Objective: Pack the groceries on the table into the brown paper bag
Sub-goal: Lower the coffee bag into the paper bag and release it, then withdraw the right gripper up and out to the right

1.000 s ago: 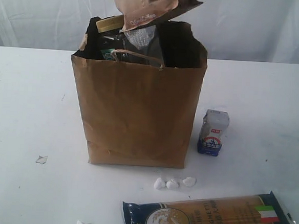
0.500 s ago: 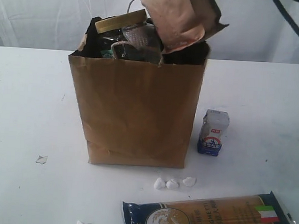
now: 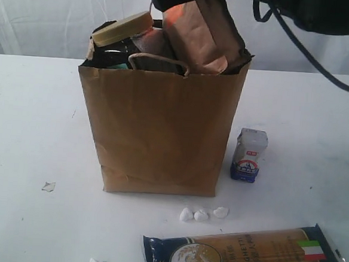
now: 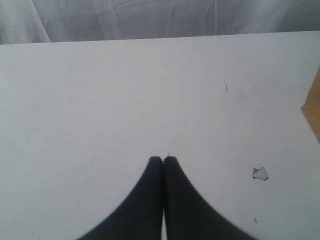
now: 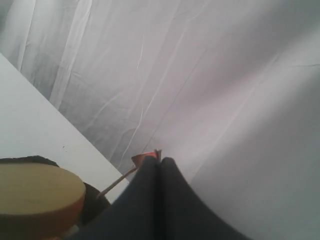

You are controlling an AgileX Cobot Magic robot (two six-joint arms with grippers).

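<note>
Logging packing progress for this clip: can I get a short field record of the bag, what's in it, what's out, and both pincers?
bag: upright on table
in bag: jar, lid above rim; pouch, lower part inside
unpacked: carton beside bag; spaghetti in front
other: scraps near bag base
left pincer: shut, empty, over table
right pincer: shut on pouch top

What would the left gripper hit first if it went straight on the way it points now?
Probably just the bare table; nothing lies ahead of the shut left gripper. The paper scrap and bag sit off to one side. Depth is unclear.
</note>
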